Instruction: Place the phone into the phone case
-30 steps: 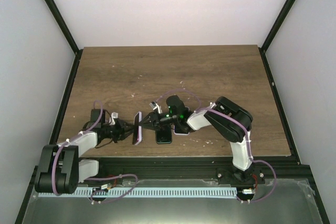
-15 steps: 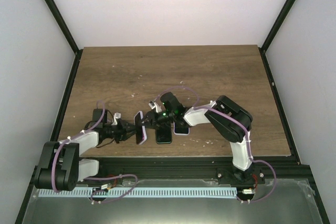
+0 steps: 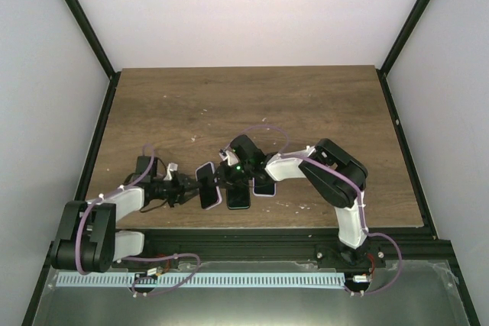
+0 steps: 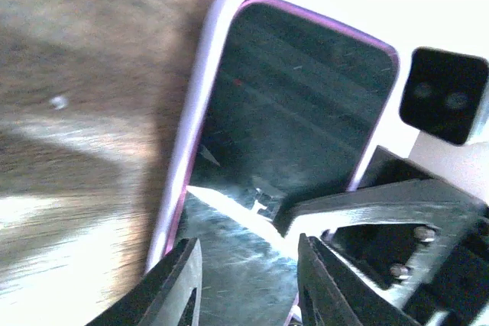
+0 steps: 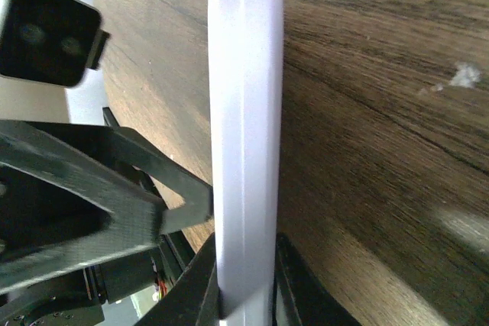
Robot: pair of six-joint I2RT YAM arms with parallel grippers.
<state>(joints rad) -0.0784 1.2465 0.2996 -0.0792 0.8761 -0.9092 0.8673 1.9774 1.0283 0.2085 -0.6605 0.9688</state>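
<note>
Fingers [image 4: 174, 284] of left gripper [image 4: 248, 288] in front of phone case's dark face, not clamping it | case tilting dark-face-up at table [image 3: 306, 104] 6 o'clock | right gripper [image 5: 244, 292] pinching it edge-on, fingers [image 5: 200, 284] clenching both faces | phone [image 3: 238, 198] lying flat just beside, at case's 3 o'clock

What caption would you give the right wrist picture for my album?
Right gripper pinches a pale lilac phone case edge-on over the brown wooden table, the left gripper's black finger alongside.
</note>
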